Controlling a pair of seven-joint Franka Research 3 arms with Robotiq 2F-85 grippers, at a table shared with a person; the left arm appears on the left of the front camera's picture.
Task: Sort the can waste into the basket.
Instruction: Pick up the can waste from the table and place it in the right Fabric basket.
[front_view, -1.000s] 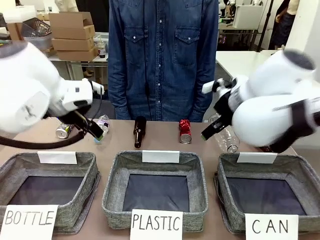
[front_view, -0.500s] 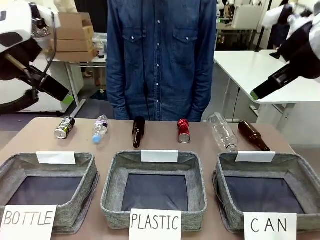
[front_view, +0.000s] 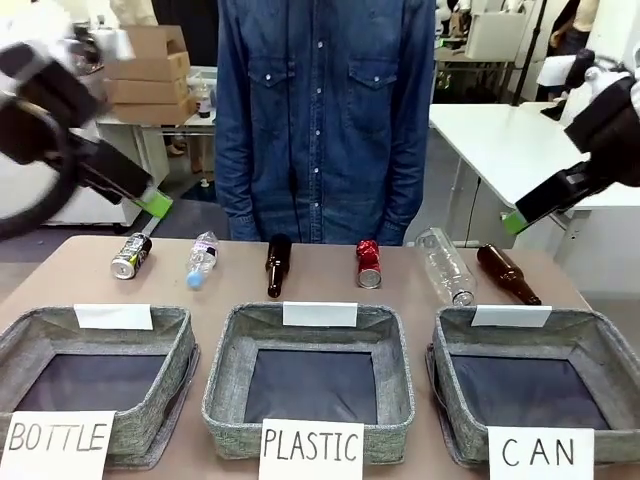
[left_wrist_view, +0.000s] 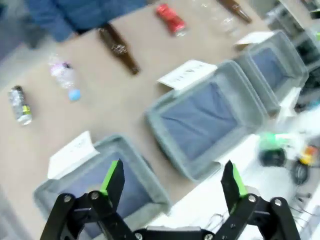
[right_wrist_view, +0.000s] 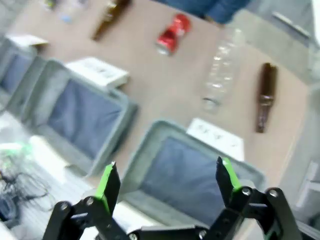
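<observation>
Both pincers hang released above the bench (front_view: 60, 275), jaws spread, nothing held: right pincer (right_wrist_view: 166, 171); left pincer (left_wrist_view: 172, 172). The red can (front_view: 369, 263) lies at 8 o'clock from the right pincer, long axis 12-to-6 in the front view; the right arm is judged nearer. The dark can (front_view: 129, 255) lies at 6 o'clock below the left pincer. The CAN basket (front_view: 600, 325), at 5 o'clock from the red can, is empty.

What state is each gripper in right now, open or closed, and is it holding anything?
Left gripper: open, holding nothing.
Right gripper: open, holding nothing.
</observation>
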